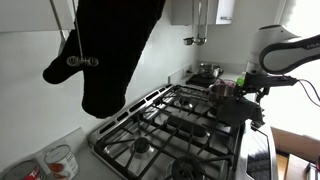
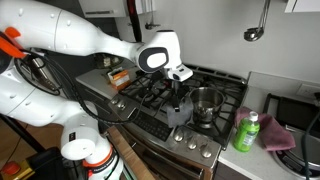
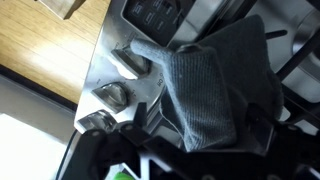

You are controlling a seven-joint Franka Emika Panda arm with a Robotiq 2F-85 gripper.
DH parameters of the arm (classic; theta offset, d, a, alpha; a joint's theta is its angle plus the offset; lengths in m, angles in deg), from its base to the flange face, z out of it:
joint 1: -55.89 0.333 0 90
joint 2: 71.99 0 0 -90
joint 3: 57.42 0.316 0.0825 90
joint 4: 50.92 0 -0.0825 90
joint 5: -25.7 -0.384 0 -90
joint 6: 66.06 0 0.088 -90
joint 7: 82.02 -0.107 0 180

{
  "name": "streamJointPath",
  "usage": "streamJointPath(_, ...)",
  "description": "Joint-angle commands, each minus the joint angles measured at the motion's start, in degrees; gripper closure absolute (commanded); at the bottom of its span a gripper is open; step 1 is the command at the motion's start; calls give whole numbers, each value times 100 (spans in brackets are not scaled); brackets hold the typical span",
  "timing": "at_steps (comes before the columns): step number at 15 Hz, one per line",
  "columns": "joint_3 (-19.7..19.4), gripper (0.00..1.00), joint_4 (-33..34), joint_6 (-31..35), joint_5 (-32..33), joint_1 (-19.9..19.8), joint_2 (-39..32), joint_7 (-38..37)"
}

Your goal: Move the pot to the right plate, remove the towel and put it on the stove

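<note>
A grey knitted towel hangs between my gripper's two black fingers in the wrist view, over the stove's front edge. In an exterior view the gripper is open above the towel, which hangs over the front of the stove. The steel pot stands on a front burner right beside the gripper. The pot and the gripper also show at the stove's far end in an exterior view, small and partly hidden.
A black oven mitt hangs close to the camera. A green bottle and a pink cloth lie on the counter beside the stove. Metal knobs line the stove front above a wooden floor.
</note>
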Motion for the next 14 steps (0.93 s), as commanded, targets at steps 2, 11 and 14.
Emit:
streamJointPath(2,29,29,-54,-513,154,-12,399,-73)
streamJointPath(11,56,99,-44,-631,186,-27,639,-78)
streamJointPath(14,49,100,-63,-531,172,-23,639,-77)
